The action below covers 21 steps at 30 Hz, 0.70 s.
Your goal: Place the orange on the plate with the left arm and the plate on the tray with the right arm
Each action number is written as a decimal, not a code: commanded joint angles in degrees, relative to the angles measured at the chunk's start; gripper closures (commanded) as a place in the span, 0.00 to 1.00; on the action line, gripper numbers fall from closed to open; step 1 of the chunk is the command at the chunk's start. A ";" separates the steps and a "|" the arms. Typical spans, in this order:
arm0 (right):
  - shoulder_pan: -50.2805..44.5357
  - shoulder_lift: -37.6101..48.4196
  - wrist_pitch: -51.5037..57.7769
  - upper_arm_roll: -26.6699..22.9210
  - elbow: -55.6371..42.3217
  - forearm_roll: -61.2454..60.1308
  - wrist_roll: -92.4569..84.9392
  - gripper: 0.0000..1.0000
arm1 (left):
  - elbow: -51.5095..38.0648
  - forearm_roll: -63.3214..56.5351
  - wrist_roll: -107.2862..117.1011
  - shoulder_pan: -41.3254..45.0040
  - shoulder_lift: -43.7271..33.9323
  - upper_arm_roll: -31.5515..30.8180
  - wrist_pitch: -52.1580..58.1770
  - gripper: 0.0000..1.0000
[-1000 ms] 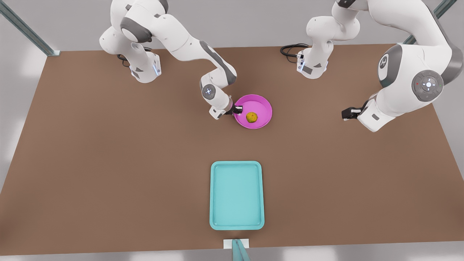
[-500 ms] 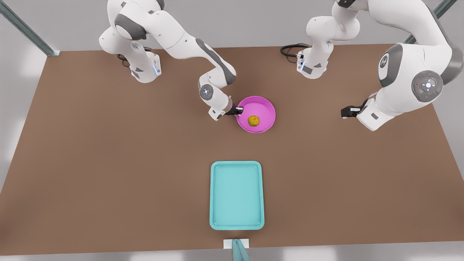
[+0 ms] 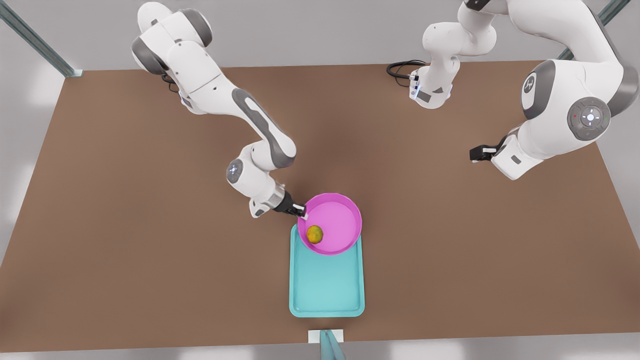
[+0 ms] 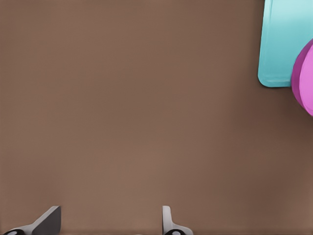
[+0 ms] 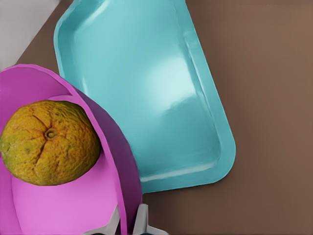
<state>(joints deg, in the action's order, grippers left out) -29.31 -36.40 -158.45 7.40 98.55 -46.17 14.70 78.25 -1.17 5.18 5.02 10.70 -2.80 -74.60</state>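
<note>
Pink-magenta and shallow, the plate is seen just below the centre of the front view, overlapping the upper end of the turquoise tray, whose lower part lies bare toward the bottom edge of the frame. Whether the plate touches the tray or is held above it cannot be told. The orange sits inside the plate, toward its lower-left side. No readable writing is seen; only a small round emblem is visible on a joint of the arm at the front view's right.

The right gripper is clamped on the plate's upper-left rim; in the right wrist view its fingertips are seen pinching the pink wall, with the plate tilted, the orange resting against its inner side, and the tray beyond. The arm carrying it reaches down from the upper left of the front view, bent at the elbow, its wrist angled toward the plate.

The left gripper hangs at the right of the front view, well apart from the plate and tray, on an arm that waits, folded near the upper right. In the left wrist view its fingers are spread apart with nothing between them, above the brown table; a corner of the tray and an edge of the plate appear at the upper right of that frame.

A black cable lies coiled on the table by the upper-right arm base.
</note>
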 commanded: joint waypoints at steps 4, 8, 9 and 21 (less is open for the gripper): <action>3.29 -9.92 1.04 -0.55 -12.59 7.23 -6.18 0.79 | 0.06 -0.06 -0.08 -0.10 0.03 -0.01 0.24 0.00; 3.56 -11.68 1.04 -0.63 -12.77 9.17 -6.18 0.79 | 0.06 -0.06 -0.08 -0.01 0.03 -0.01 0.24 0.00; 3.56 -11.85 1.04 -0.63 -12.86 9.17 -6.35 0.79 | 0.06 -0.06 -0.08 -0.01 0.03 -0.01 0.24 0.00; 3.56 0.18 20.34 -12.49 -15.32 11.09 -6.18 0.00 | 0.06 0.03 0.01 -0.01 0.03 -0.01 0.77 0.00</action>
<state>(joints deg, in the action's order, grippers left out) -25.74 -37.67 -151.15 -2.99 83.28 -34.86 10.76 78.35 -1.12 5.14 5.00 10.84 -2.86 -74.02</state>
